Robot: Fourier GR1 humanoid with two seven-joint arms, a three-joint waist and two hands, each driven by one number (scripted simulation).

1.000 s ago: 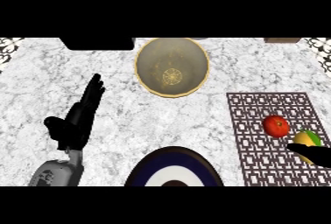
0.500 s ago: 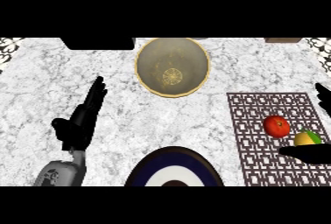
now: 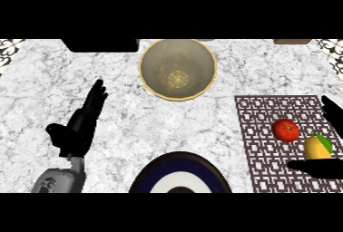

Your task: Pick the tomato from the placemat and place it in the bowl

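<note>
From the head view we see the tomato (image 3: 286, 130) on the placemat (image 3: 268, 136) at 3 o'clock — our right hand (image 3: 321, 168) spread open around the yellow-green fruit beside it, untouching. Bowl (image 3: 178, 68) at 12; left hand (image 3: 80, 124) open at 9.

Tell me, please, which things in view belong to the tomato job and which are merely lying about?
Belong to the job:
tomato
placemat
bowl
right hand, open beside the tomato

Lying about:
yellow-green fruit on the placemat
blue and white plate
left hand, resting open at the left
</note>
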